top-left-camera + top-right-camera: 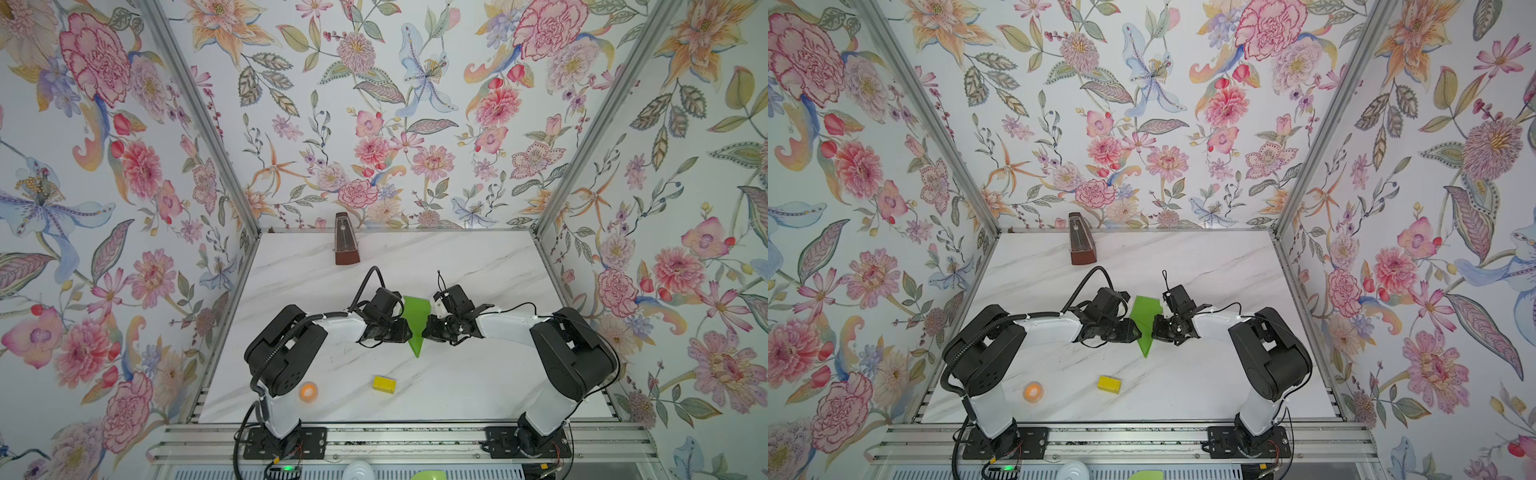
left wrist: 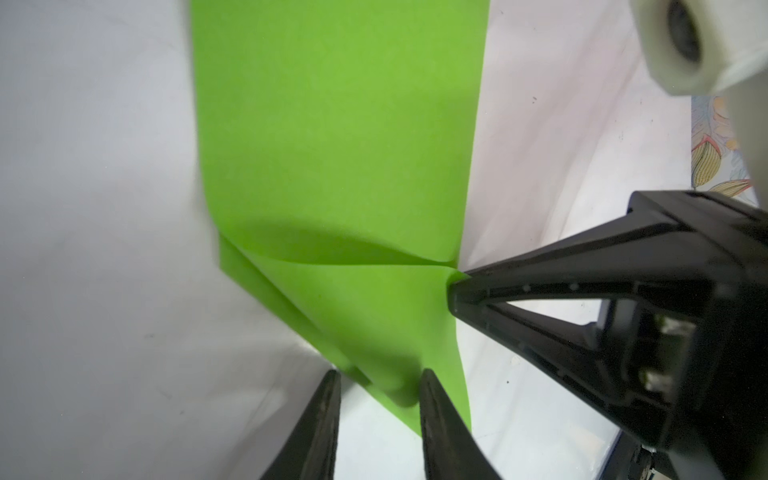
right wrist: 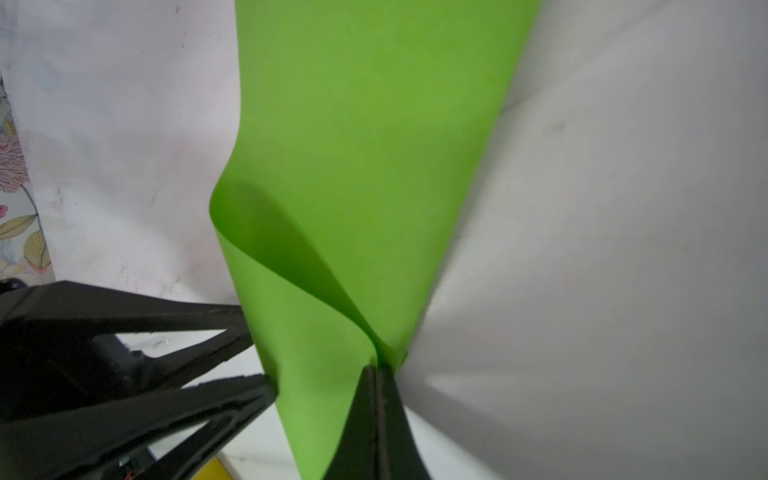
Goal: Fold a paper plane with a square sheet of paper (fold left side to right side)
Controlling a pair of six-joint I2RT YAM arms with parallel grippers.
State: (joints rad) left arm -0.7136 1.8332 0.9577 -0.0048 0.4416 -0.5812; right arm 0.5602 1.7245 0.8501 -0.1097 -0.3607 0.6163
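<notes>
The square sheet of paper (image 1: 417,316) (image 1: 1144,316) is lime green and folded into a narrow pointed dart, the form of a paper plane. It lies mid-table with its point towards the front. My right gripper (image 3: 377,368) (image 1: 424,332) is shut on the paper's right edge, and a layer (image 3: 291,257) curls up from there. In the left wrist view its tip (image 2: 455,291) meets that edge (image 2: 340,145). My left gripper (image 2: 380,374) (image 1: 409,332) is at the paper's left edge, jaws apart. The paper's narrow end reaches between the fingertips without being pinched.
A small yellow block (image 1: 384,384) and an orange tape roll (image 1: 308,392) lie near the table's front. A brown metronome (image 1: 345,241) stands at the back edge. Floral walls close in the marble table (image 1: 478,266) on three sides.
</notes>
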